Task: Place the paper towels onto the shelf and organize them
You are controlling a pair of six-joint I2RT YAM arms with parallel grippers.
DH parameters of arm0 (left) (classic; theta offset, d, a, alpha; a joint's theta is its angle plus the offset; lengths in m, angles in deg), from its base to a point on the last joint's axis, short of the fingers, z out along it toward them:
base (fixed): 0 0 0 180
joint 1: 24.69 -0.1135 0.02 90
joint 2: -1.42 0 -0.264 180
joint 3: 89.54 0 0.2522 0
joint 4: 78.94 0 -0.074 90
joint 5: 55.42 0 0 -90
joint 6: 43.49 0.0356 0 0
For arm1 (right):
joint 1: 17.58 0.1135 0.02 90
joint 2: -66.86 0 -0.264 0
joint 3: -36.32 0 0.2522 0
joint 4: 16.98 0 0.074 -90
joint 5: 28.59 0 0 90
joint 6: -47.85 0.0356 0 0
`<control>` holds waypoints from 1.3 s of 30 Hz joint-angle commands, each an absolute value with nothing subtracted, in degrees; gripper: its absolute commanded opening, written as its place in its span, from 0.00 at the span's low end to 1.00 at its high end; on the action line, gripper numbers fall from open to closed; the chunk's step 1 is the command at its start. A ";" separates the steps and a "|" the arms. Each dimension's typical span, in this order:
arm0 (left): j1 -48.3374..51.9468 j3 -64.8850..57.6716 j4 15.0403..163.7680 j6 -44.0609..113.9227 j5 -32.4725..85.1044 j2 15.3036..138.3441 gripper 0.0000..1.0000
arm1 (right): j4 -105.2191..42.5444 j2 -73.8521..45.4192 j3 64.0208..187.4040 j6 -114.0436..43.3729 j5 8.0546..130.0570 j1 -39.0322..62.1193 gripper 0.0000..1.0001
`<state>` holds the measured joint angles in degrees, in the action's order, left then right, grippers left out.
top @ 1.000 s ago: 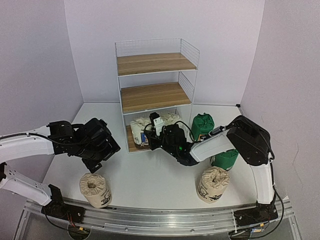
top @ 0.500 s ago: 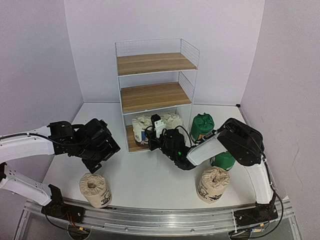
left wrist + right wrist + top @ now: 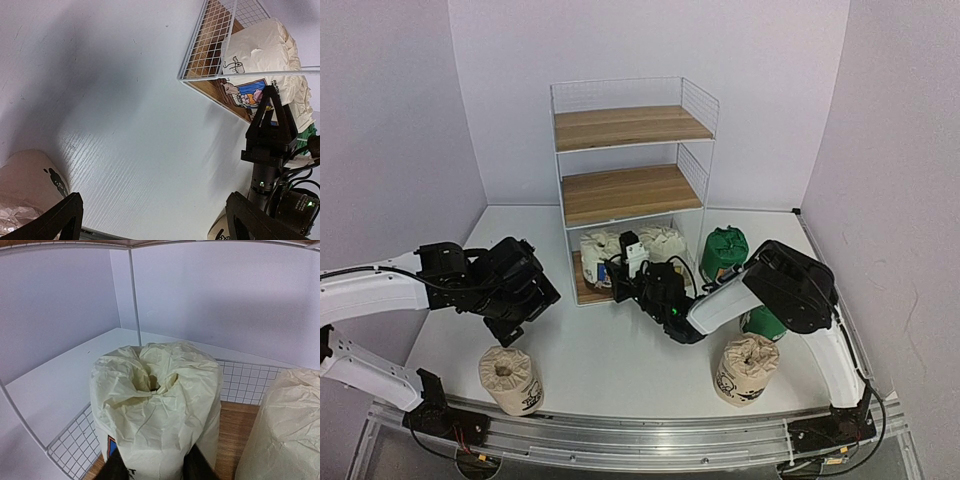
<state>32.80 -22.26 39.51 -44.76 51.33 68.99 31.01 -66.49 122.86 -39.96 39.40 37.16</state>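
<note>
A white paper towel roll stands on the bottom board of the shelf, and my right gripper is partly open at its lower front, dark fingers pressed against the wrap. A second white roll stands right beside it. From above, my right gripper reaches into the bottom level. My left gripper hovers open over the table with nothing between its fingers, just above a beige roll. Another beige roll and two green rolls stand on the table at the right.
The shelf's white mesh side runs close to the touched roll's left. The middle and top boards hold nothing. The right arm's elbow sits to the right of the two green rolls. A metal rail lines the near table edge.
The right gripper has barely moved at the white roll on the bottom board, with its elbow shifting left. The left arm has not moved.
</note>
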 commanded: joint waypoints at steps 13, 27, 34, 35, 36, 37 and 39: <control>32.88 -24.79 41.46 -45.75 52.33 67.09 1.00 | 27.75 -63.31 119.56 -39.77 43.04 38.50 0.61; 32.91 -25.81 44.32 -44.26 51.37 66.90 1.00 | 19.42 -50.72 115.38 -38.42 45.43 38.63 0.82; 32.91 -26.99 45.95 -43.97 50.96 66.53 1.00 | 16.00 -47.15 116.75 -39.20 42.73 38.71 0.82; 32.89 -27.09 46.08 -43.96 50.93 66.52 1.00 | 15.52 -47.33 117.55 -39.33 42.22 38.72 0.82; 32.89 -27.14 46.20 -43.91 50.91 66.55 1.00 | 15.01 -47.81 118.49 -39.53 41.39 38.74 0.81; 32.91 -27.17 46.30 -43.85 50.89 66.55 1.00 | 14.59 -48.32 119.43 -39.80 40.47 38.73 0.81; 32.88 -27.21 46.40 -43.82 50.76 66.62 1.00 | 14.33 -49.60 120.70 -40.26 38.59 38.73 0.80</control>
<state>32.80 -26.82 44.73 -44.77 51.02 67.79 16.19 -49.21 116.72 -39.31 42.83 38.38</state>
